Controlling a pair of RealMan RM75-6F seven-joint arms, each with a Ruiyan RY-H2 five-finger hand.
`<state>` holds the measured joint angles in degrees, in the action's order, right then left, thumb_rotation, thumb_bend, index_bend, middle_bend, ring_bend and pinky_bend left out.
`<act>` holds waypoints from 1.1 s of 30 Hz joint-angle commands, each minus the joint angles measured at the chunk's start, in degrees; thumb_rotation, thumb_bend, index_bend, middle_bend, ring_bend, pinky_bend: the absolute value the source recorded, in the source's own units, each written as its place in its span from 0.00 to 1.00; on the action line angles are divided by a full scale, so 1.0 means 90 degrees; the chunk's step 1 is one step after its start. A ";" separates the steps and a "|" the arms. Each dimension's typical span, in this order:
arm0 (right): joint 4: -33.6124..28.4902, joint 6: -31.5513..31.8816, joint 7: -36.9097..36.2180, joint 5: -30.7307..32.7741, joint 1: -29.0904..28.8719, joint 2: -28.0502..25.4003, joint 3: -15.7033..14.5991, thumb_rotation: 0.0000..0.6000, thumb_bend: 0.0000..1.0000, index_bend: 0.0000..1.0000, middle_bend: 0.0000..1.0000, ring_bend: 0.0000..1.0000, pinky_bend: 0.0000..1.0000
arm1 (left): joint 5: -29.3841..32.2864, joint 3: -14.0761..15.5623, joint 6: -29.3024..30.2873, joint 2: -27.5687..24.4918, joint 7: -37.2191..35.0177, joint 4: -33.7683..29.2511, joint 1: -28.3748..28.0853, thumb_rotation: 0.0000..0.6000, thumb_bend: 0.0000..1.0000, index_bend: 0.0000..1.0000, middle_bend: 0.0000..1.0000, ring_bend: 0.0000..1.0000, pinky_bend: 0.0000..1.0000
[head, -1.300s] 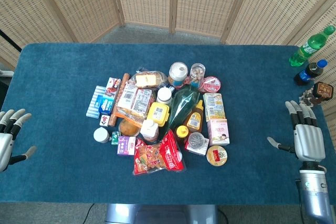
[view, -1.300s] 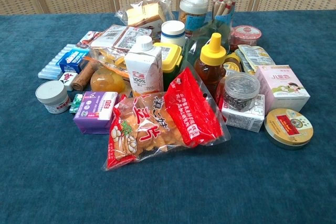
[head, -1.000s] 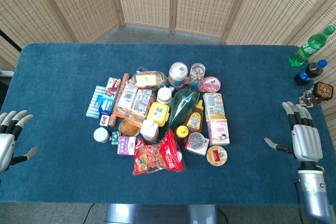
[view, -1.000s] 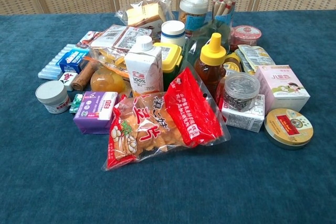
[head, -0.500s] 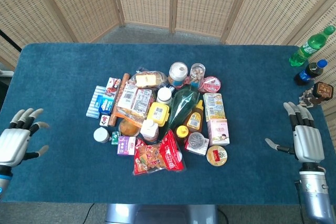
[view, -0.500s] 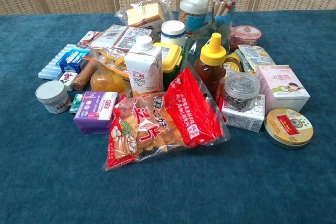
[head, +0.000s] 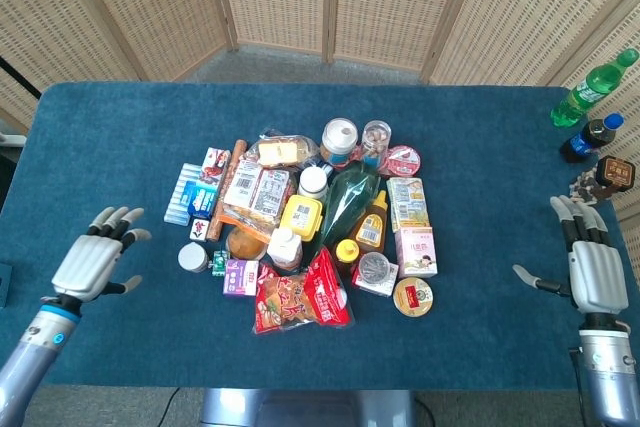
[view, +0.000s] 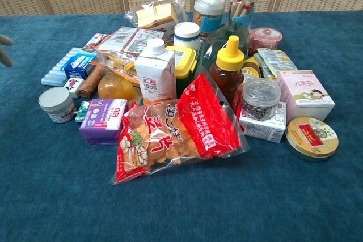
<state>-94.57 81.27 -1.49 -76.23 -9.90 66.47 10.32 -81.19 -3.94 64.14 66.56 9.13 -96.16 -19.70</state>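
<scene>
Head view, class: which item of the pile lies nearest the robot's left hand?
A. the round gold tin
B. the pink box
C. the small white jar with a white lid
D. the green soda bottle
C. The left hand hovers open over bare cloth at the pile's left side, and the small white jar sits at that edge, closest to its fingers; the tin, pink box and green bottle lie further right.
</scene>
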 commanded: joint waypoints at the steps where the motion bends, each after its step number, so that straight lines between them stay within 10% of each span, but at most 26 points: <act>1: -0.0015 0.0021 -0.0002 0.0002 0.0021 -0.0023 0.0002 0.82 0.00 0.00 0.00 0.00 0.00 | 0.0098 -0.0058 -0.0225 0.0209 0.0116 0.0092 -0.0213 1.00 0.26 0.28 0.04 0.00 0.00; 33: 0.0144 0.0229 -0.0318 0.0070 0.0299 -0.0142 0.0032 0.83 0.00 0.00 0.00 0.00 0.00 | 0.0521 -0.0001 -0.0708 0.1246 0.0381 0.0732 -0.0949 1.00 0.26 0.47 0.15 0.05 0.00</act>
<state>-93.28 83.32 -4.35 -75.61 -7.21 65.20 10.60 -76.49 -4.01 57.72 77.83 12.60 -89.60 -28.27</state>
